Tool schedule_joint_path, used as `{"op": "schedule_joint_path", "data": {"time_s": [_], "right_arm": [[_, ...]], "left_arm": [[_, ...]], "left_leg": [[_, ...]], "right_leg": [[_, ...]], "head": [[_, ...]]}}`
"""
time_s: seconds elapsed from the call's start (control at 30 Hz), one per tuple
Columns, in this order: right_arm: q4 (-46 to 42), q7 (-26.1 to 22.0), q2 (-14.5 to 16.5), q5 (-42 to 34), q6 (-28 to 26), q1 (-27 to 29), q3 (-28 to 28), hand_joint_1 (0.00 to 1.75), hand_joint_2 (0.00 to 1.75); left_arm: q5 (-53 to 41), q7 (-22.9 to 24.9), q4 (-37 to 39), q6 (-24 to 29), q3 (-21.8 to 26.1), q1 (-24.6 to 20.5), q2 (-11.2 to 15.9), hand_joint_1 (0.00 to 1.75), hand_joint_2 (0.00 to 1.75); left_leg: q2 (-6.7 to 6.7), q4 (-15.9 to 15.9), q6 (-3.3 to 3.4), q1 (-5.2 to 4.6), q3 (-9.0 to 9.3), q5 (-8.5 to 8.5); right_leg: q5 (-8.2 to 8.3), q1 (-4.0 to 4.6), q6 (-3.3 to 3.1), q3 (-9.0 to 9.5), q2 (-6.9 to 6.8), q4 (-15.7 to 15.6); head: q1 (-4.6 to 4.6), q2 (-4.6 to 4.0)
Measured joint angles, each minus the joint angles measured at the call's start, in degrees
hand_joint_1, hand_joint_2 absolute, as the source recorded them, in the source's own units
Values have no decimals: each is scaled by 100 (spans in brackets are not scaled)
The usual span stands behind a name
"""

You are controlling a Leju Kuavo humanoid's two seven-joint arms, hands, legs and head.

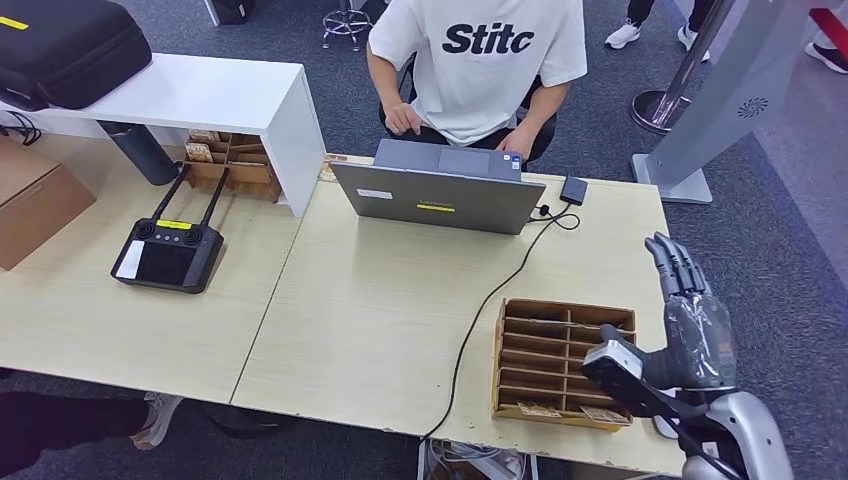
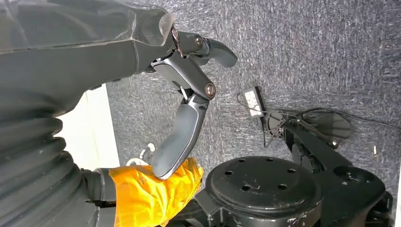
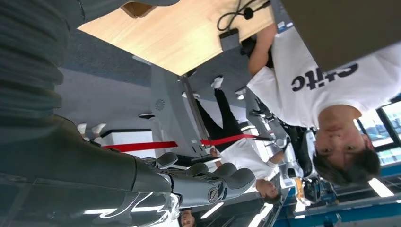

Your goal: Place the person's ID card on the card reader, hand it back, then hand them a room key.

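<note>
Right hand: raised over the table's near right corner, fingers extended and apart, thumb stuck out toward the tray; it holds nothing.
Left hand: hanging low beside the robot's body, seen from the left wrist against dark carpet; fingers loosely apart, nothing in them.
ID card: I cannot make one out; the person sits behind the laptop with both hands by its keyboard, and nothing is visibly offered.
Card reader: cannot tell which item it is; a small dark box on a cable lies ahead of the right hand, by the laptop's corner, and may be it.
Room keys, as a judgement: likely the cards in the slotted wooden tray, whose nearest row holds a few pale printed pieces.
Tray from right hand: just beside it, on the thumb side, the thumb reaching over the tray's far right part.
Tray's long axis: running away from the robot, its slots lying across.
Nearer hand: the right, by far, for the tray and the person alike.
Next move, as a judgement: the right hand reaching forward and inward toward the person for the card.
</note>
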Motion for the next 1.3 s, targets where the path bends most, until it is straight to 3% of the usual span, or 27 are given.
{"op": "schedule_joint_path", "data": {"time_s": [0.33,0.77,0.93,0.97,1.03,1.1,1.3], "right_arm": [[971,296,-27,459,-163,-287,317,0,175],[1326,376,-27,566,-143,-274,345,2,175],[1410,386,-27,623,-138,-273,345,34,175],[1425,387,-27,627,-137,-274,345,51,175],[1455,388,-27,642,-133,-274,347,121,175],[1487,387,-27,676,-128,-274,353,171,175],[1586,369,-27,763,-118,-275,403,175,175]], "left_arm": [[-1,201,-378,-68,-203,191,0,0,175],[152,464,-783,-52,-460,425,0,0,175],[182,499,-873,-51,-519,481,0,0,175],[189,503,-887,-49,-526,490,0,0,175],[206,524,-918,-45,-550,512,0,0,175],[219,555,-949,-43,-583,534,0,0,175],[255,607,-1012,-43,-623,554,0,0,175]], "left_leg": [[-3,0,0,0,-2,0],[-1,0,0,0,0,0],[-1,0,0,0,-1,0],[-1,0,0,0,-1,0],[-1,0,0,0,-1,0],[-1,0,0,0,-1,0],[-2,0,0,0,-2,0]], "right_leg": [[-1,0,0,-1,-1,0],[-1,0,0,-2,0,0],[-1,0,0,-2,0,0],[-1,0,0,-2,0,0],[-1,0,0,-2,0,0],[-1,0,0,-2,0,0],[-1,0,0,-1,-1,0]], "head": [[-1,0],[-1,0],[-1,0],[-1,0],[-1,0],[-1,0],[-2,0]]}}
